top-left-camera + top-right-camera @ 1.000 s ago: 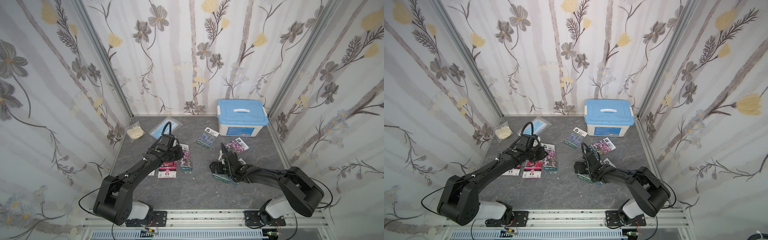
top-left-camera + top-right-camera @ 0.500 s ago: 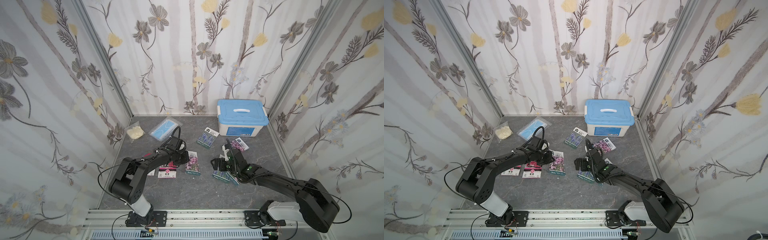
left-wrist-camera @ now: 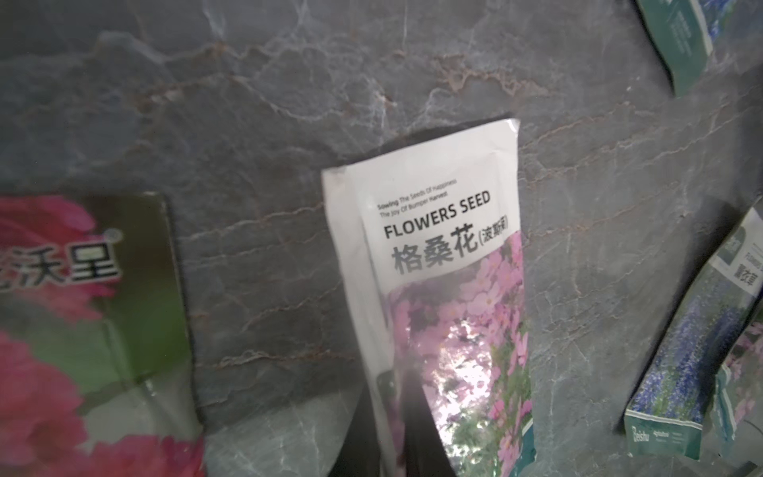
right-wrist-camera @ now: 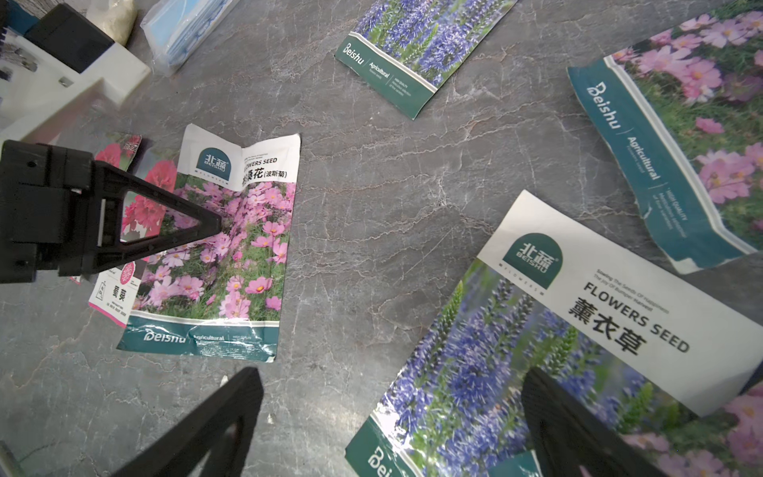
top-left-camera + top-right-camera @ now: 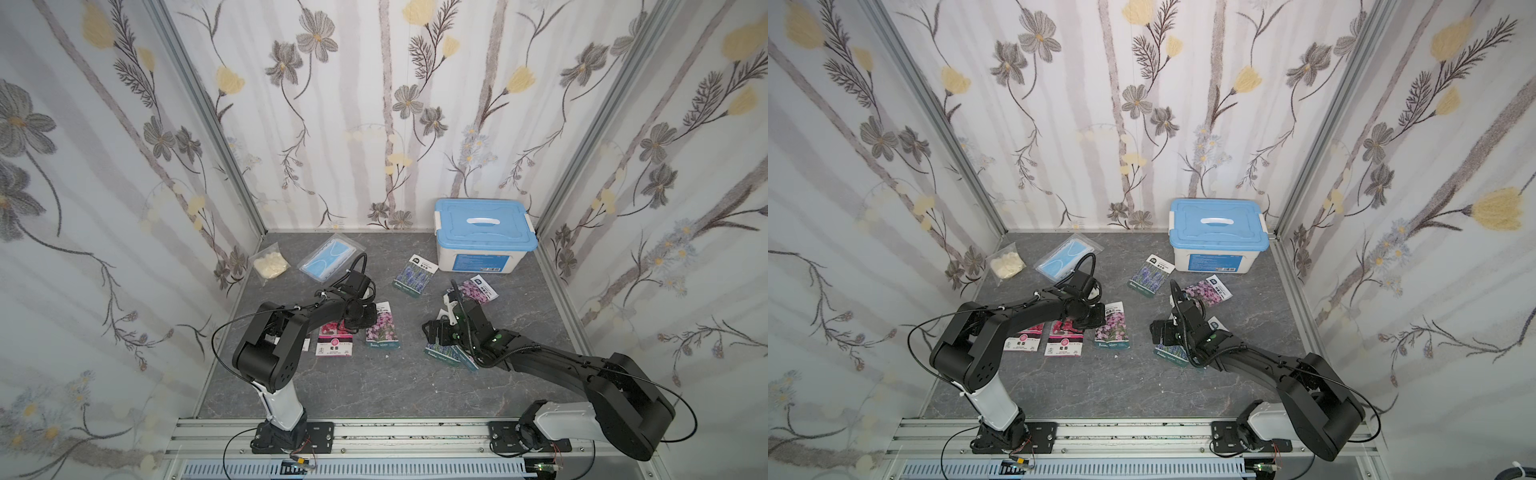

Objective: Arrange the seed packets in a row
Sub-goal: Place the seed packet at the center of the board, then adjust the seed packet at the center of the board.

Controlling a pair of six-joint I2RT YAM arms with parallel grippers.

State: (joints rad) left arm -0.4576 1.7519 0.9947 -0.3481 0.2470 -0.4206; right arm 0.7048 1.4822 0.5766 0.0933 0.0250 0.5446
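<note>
Just under left end effector [image 5: 371, 319]: packet [image 5: 384, 331]

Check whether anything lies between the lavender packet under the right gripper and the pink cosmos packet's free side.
Nothing visible: only bare table separates the lavender packet, under the right gripper, from the pink cosmos packet.

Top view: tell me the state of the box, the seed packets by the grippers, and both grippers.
box: lid on, closed.
pink packet: lying face up beside the red packet.
red packet: lying face up.
lavender packet: face up, overlapping a second packet.
left gripper: at the pink packet's top end; open or shut unclear.
right gripper: open wide, empty, above the lavender packet.
</note>
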